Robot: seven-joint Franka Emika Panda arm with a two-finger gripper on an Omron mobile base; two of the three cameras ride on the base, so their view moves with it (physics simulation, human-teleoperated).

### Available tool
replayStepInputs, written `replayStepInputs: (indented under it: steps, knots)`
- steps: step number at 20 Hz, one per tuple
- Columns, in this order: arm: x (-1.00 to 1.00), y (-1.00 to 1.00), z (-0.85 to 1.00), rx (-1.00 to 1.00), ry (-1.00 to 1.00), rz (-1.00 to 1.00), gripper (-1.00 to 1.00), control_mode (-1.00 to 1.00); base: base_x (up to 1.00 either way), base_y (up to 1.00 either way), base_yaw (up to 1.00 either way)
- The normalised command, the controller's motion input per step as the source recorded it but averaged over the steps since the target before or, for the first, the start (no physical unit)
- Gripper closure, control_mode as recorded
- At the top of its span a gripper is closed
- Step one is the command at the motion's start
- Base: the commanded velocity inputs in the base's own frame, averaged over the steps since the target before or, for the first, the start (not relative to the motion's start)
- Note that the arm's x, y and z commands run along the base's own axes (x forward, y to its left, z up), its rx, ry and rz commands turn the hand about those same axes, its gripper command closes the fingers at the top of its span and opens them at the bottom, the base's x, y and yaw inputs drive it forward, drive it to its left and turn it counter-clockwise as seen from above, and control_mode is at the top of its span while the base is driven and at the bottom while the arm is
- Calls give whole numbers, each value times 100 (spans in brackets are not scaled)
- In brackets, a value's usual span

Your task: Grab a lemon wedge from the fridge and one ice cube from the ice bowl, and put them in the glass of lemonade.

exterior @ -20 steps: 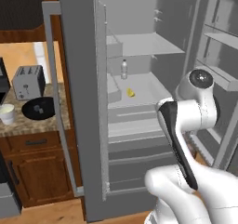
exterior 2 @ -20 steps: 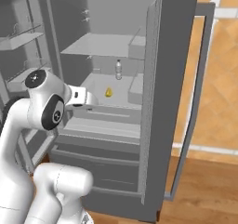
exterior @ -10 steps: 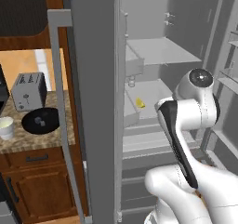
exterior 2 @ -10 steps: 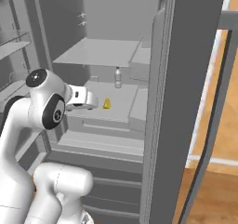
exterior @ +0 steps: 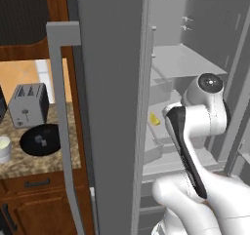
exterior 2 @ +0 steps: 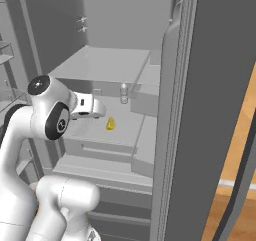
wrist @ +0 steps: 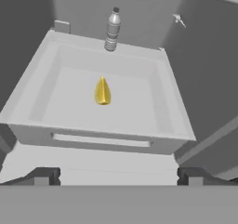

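Observation:
The fridge (exterior: 107,107) stands open, its grey door (exterior 2: 215,110) swung out. Inside, the small yellow lemon wedge (wrist: 102,91) lies in a shallow grey drawer tray (wrist: 100,139), also seen as the wedge (exterior: 154,119) and the wedge (exterior 2: 111,124). My gripper (wrist: 118,176) is open, held in front of the tray's front wall, short of the wedge, with nothing between its fingers. On the counter to the left, the black ice bowl (exterior: 40,140) holds a few cubes. The pale glass of lemonade (exterior: 4,147) stands at that view's left edge.
A small clear bottle (wrist: 112,29) stands upright at the back edge of the tray, behind the wedge. A silver toaster (exterior: 28,105) sits behind the bowl. The fridge door's long handle (exterior: 61,122) stands between the counter and the fridge's inside.
The whole picture has shifted: the base has come closer to the fridge, whose inside now looms larger. The hand is nearer the lemon wedge. The gripper stays open.

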Motion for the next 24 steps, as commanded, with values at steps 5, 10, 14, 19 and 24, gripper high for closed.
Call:
replayStepInputs:
  steps: [5,10,14,19,24]
  knots:
    - [21,5,-26,11,0,0,-100,-100,23,8,0]
    - [63,3,-88,20,4,0,-100,-100,0,0,0]
    - [76,0,-31,0,-1,0,-100,-100,0,0,0]
    - [62,0,-12,0,0,-1,-100,-100,0,0,0]
    - [53,0,0,0,7,0,-100,-100,0,0,0]
